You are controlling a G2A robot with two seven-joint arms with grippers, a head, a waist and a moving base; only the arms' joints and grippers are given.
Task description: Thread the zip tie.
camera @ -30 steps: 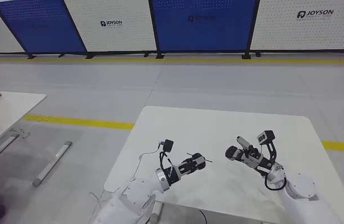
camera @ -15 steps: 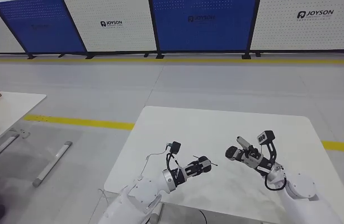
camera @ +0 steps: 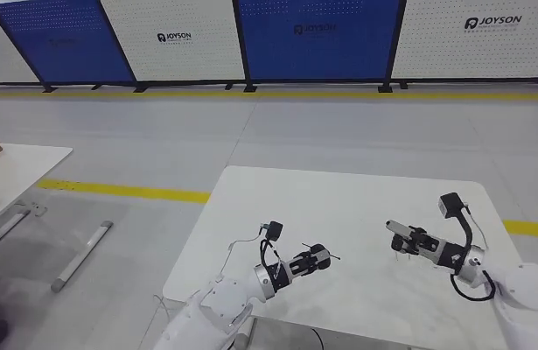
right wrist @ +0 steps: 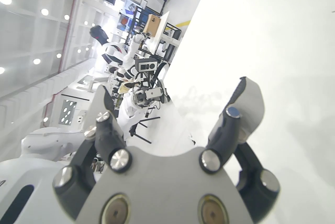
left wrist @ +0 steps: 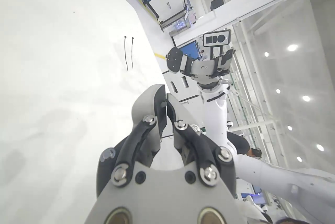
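My left gripper [camera: 319, 259] hangs over the near part of the white table [camera: 338, 197], shut on a thin black zip tie [camera: 333, 257] whose ends stick out past the fingers. In the left wrist view the two fingers [left wrist: 153, 104] are pressed together, and the zip tie [left wrist: 165, 135] shows as a dark line between them. My right gripper [camera: 398, 234] is open and holds nothing, a short way to the right of the left one. In the right wrist view the right gripper [right wrist: 175, 95] has its fingers spread wide over bare tabletop.
Two spare black zip ties [left wrist: 126, 53] [left wrist: 132, 51] lie side by side on the table beyond the left gripper. The right arm [left wrist: 206, 70] is behind them. The table's near edge lies close under both arms. Blue and white panels stand at the back.
The right arm has drawn back to the right, widening the gap to the left gripper. The left gripper shifted slightly right early on, then held still with the zip tie.
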